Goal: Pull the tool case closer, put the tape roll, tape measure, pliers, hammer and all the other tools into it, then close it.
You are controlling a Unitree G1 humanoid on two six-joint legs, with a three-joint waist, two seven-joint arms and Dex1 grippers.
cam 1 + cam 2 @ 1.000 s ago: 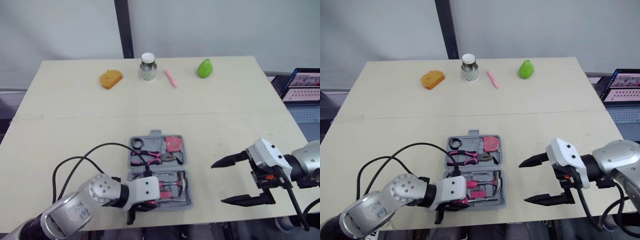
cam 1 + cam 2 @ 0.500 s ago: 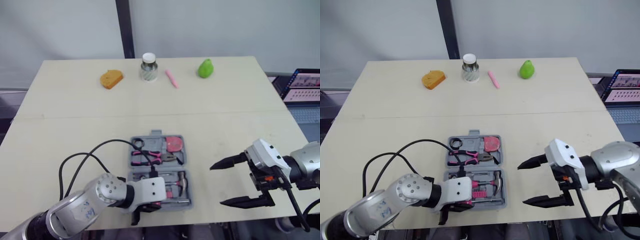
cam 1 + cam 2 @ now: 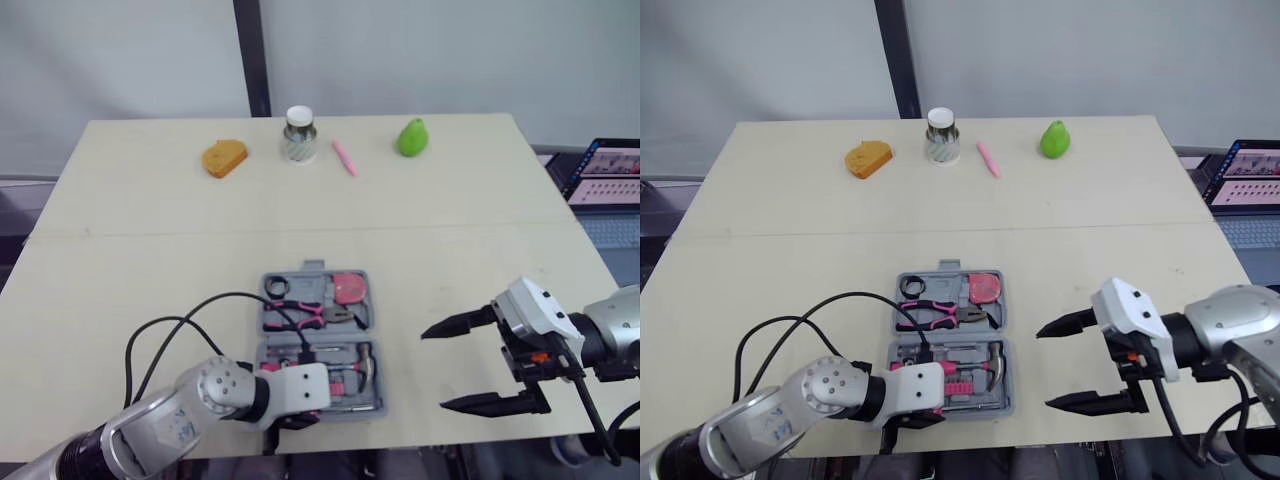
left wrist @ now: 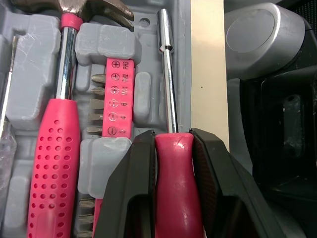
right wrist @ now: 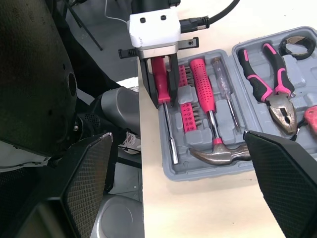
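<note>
One screwdriver [image 4: 177,191] inside the left hand [image 4: 172,140]

open grey tool case [image 5: 213,169] holds pink-handled hammer [image 5: 201,85] and pliers [image 5: 282,106].

Both eye views are looking down over the table [image 3: 150,200]; the left wrist view is looking closely into the tool case [image 4: 101,42], the right wrist view sharing it from farther off.
</note>
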